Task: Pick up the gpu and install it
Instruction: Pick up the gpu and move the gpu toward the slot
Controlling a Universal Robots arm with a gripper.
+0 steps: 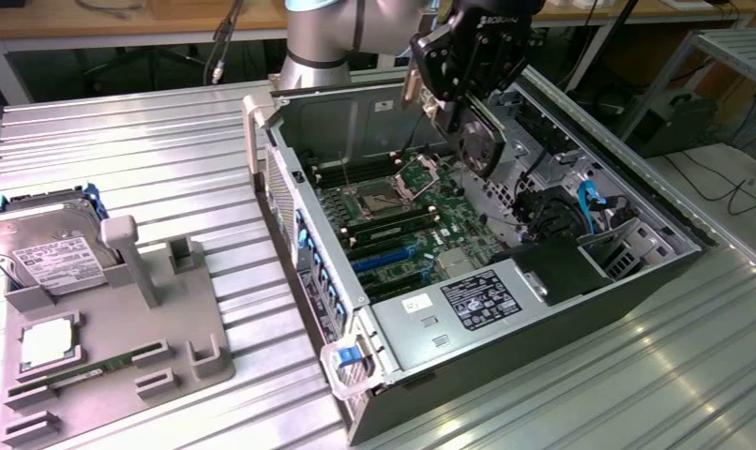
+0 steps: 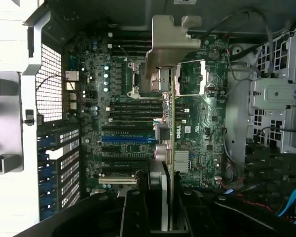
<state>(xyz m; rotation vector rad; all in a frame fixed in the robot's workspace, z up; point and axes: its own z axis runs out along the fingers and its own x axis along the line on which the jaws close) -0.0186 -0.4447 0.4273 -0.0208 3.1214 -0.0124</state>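
Hand [image 1: 461,105]: narrow, gripping gpu [image 1: 481,145] | gpu edge-down above open computer case [image 1: 340,117]

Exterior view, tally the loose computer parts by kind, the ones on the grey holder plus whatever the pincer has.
Hard drive: 1
CPU: 1
RAM stick: 1
GPU, held in the pincer: 1
Total: 4

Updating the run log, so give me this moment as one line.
gripper: shut on gpu | gpu: held above motherboard of open computer case | install: not yet seated
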